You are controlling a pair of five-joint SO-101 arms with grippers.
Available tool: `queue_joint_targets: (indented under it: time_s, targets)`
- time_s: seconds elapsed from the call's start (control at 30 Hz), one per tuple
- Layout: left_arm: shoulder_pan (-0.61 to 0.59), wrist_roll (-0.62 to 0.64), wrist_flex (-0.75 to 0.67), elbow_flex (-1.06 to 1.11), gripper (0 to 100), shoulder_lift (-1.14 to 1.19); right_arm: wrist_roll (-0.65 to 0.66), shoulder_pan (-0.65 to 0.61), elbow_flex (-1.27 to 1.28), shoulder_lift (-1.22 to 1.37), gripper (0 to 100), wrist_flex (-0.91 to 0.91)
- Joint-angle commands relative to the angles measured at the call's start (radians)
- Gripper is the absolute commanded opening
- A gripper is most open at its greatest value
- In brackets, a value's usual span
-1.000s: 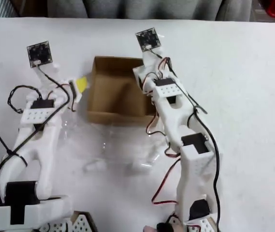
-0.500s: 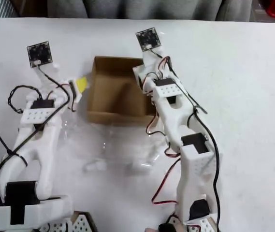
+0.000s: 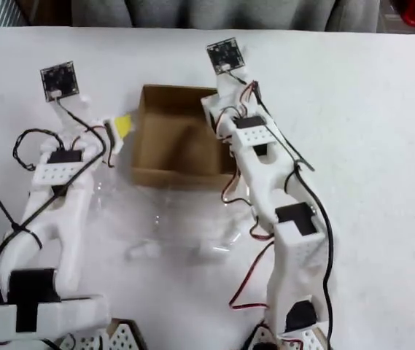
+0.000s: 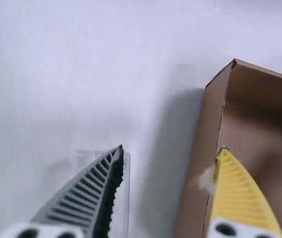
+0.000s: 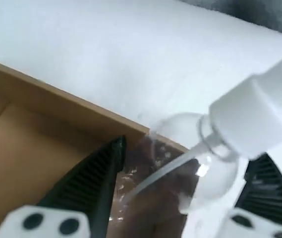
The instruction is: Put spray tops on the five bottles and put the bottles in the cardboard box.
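**Bottle held over box rim — drop risk**

The right pincer (image 5: 188, 148) pinches a clear bottle (image 5: 215, 171) with its white spray top (image 5: 252, 116) fitted. The bottle hangs tilted over a corner of the cardboard box (image 5: 56, 106), and the spray top reaches past the wall, above the tabletop (image 5: 106, 44). The left pincer (image 4: 172, 148) is spread and holds nothing. Its yellow finger (image 4: 237, 193) stands over the box wall, the grey one outside it.

Risks, as judged:

1. If the bottle is let go here, it may strike the rim and tip outward onto the tabletop rather than into the box.
2. The bottle is smooth clear plastic and top-heavy with the sprayer, so a slack pinch could let it swivel or slip.
3. If the yellow finger is lowered or swept, it may shove the light box out from under the bottle.
4. The high view shows faint clear shapes (image 3: 156, 222) on the tabletop in front of the box — probably the remaining bottles, number not discernible. An arm passing low could scatter them.
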Motion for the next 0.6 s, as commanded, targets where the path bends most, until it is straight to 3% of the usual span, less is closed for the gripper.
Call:
queue_joint_targets:
  time_s: [0.0,0.57]
  targets:
    - [0.002,-0.012,-0.031,-0.069,29,0.005,-0.008,0.012,0.018,-0.119,32.4,-0.024]
    - [0.002,-0.018,-0.031,-0.069,29,0.005,-0.008,0.008,0.071,-0.176,32.3,-0.015]
